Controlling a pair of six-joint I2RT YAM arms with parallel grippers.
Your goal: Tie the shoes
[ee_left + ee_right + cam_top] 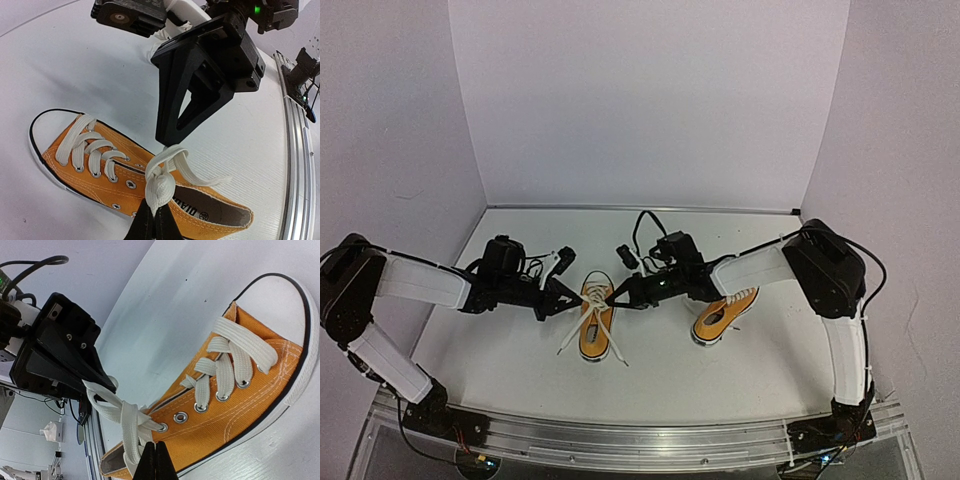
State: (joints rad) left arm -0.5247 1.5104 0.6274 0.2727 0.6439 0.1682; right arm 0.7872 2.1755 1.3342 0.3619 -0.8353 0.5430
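Two orange-yellow shoes with white laces lie on the white table. The left shoe (pixel 595 325) lies between my grippers; the right shoe (pixel 725 313) lies under the right arm. My left gripper (pixel 563 297) is shut on a loop of the left shoe's white lace (pixel 160 187), its fingertips (pixel 156 215) low in the left wrist view. My right gripper (pixel 623 293) is shut on the other loop of that lace (pixel 122 422), tips (pixel 155 455) at the shoe's right side. The loops cross in a knot (pixel 596 296) above the shoe's tongue. Loose lace ends (pixel 610 345) trail over the shoe's sides.
White walls enclose the table on three sides. A metal rail (pixel 640 440) runs along the near edge. Each gripper faces the other closely: the right one (pixel 200 80) fills the left wrist view, and the left one (pixel 55 360) shows in the right wrist view.
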